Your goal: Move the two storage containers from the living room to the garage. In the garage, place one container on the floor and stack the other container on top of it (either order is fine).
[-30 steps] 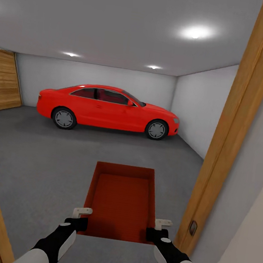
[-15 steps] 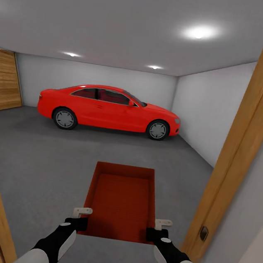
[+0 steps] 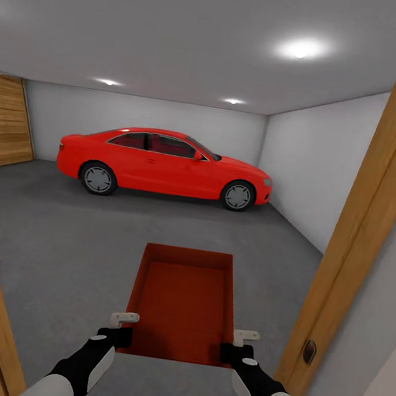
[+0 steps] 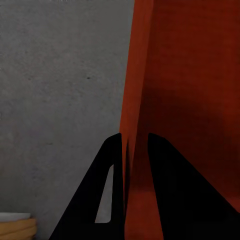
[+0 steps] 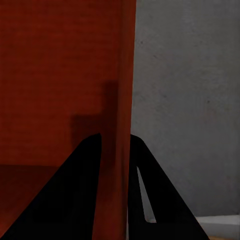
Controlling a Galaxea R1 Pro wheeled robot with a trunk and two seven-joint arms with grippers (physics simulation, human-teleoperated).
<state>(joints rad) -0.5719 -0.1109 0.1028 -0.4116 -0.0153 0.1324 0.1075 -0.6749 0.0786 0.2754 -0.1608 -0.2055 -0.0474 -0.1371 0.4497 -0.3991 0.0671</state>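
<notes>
From the head, the grey garage floor (image 3: 60,235) is stretching toward a red car (image 3: 163,165), wooden door frame (image 3: 363,234) at both sides. The left gripper (image 3: 118,328) and right gripper (image 3: 239,347) are carrying a red container (image 3: 182,303) level above the floor. At each wrist, black fingers (image 4: 112,165) (image 5: 85,170) are pinching a container wall

Stood parked side-on against the far wall: a red car (image 3: 164,163), nose toward the right wall. Framed the view on both sides: a wooden doorframe (image 3: 372,210), with a small dark latch plate (image 3: 309,351) low on its right post. Covered the far left: a wood-panelled door (image 3: 4,122). Glowed overhead: three round lights (image 3: 300,48).
</notes>
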